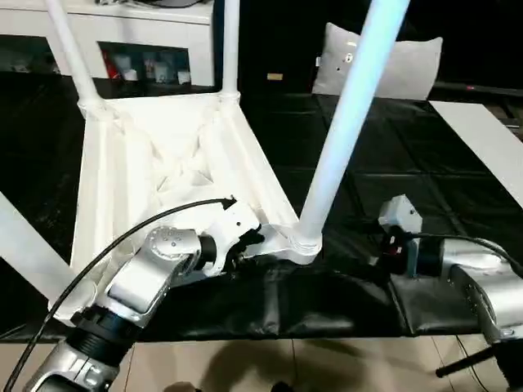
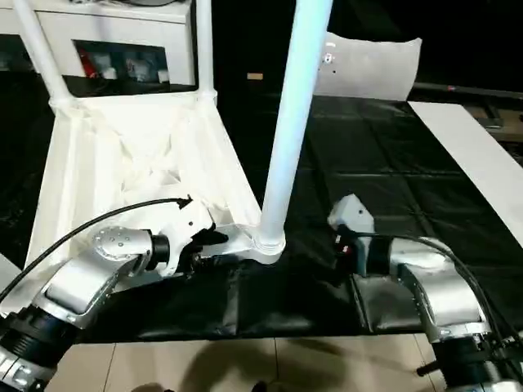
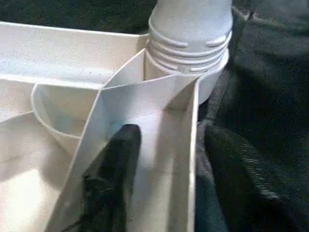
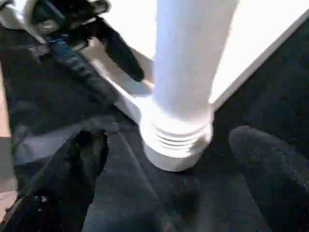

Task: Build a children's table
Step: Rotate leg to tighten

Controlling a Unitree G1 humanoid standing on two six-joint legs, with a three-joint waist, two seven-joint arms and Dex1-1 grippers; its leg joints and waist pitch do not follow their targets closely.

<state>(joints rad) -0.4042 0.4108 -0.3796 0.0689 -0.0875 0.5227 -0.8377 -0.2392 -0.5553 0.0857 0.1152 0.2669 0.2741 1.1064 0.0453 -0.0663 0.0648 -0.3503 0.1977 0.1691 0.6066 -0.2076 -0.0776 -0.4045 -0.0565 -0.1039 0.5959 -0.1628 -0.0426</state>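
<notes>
Left pincer (image 3: pixel 159 188) spread apart, right pincer (image 4: pixel 169 159) spread wide

1. The white plastic children's table (image 1: pixel 163 155) lies upside down on the black floor mat (image 1: pixel 359 155), its legs pointing up.
2. The white cabinet with glass doors (image 1: pixel 147 41) stands behind it, at 12 o'clock.
3. The grey square cushion (image 1: pixel 384 65) sits at 2 o'clock.
4. The left gripper (image 1: pixel 245 241) rests on the table's near edge, at 9 o'clock from the near-right tapered round leg (image 1: pixel 347 122).
5. The right gripper (image 1: pixel 391 245) sits at 3 o'clock from that leg.
</notes>
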